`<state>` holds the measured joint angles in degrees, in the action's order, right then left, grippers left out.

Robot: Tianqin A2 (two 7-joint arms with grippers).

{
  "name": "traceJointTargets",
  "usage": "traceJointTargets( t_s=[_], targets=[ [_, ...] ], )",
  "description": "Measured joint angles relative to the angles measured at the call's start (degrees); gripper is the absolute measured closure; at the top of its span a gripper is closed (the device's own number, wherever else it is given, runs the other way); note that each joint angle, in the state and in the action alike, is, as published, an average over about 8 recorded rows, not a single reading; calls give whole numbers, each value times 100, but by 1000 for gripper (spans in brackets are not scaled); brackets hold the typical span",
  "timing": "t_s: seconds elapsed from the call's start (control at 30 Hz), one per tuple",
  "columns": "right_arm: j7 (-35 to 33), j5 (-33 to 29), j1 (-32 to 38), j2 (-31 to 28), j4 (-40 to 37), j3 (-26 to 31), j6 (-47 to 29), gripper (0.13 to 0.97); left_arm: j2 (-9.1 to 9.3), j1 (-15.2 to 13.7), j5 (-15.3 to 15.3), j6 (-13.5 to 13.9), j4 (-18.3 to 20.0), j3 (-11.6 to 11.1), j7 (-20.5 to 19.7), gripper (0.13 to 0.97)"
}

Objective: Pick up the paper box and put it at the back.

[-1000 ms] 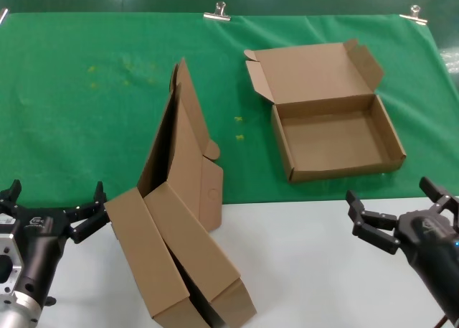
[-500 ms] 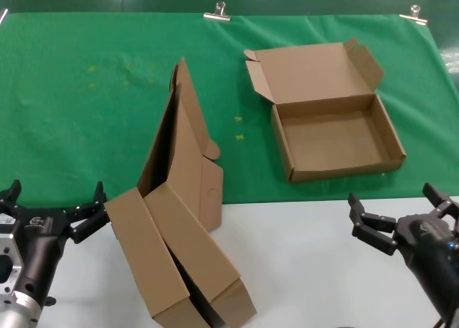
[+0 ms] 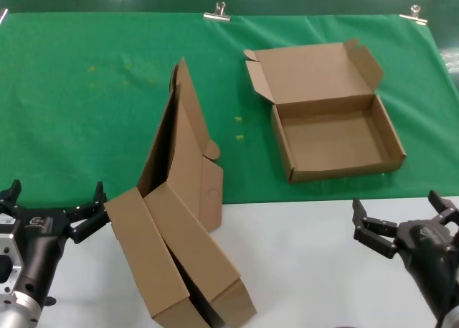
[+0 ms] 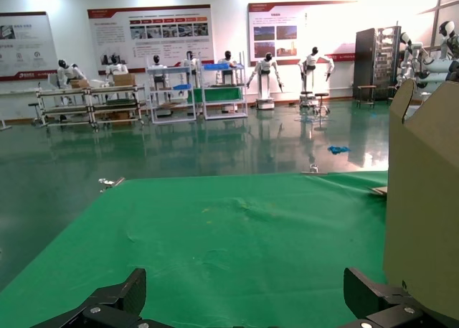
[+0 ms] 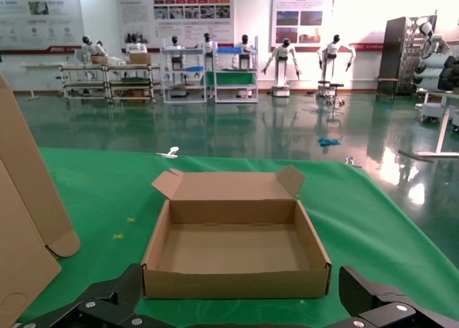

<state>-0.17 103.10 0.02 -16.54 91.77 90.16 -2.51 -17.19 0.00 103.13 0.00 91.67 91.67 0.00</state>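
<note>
Lying open on the green cloth (image 3: 86,127) in the head view, a paper box (image 3: 333,120) is seen at the right, its lid folded back toward the binder clips (image 3: 217,12). Two more boxes (image 3: 179,227) are leaned together across the cloth's front edge and the white surface (image 3: 301,270). The left hand (image 3: 51,207) is held low at the left, fingers spread wide and empty; the right hand (image 3: 401,217) is likewise spread, in front of the open box. In the left wrist view, the fingertips (image 4: 122,296) are parted over cloth beside a cardboard wall (image 4: 423,199). In the right wrist view, the open box (image 5: 237,235) is framed between parted fingertips (image 5: 373,296).
</note>
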Motion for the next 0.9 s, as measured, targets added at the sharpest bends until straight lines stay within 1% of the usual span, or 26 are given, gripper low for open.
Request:
traceJointTargets(
  t_s=[0.9],
  targets=[
    [6,1,-1,-21,-3,50,85,129,0,0,0,0,0,0,0,132]
  ],
)
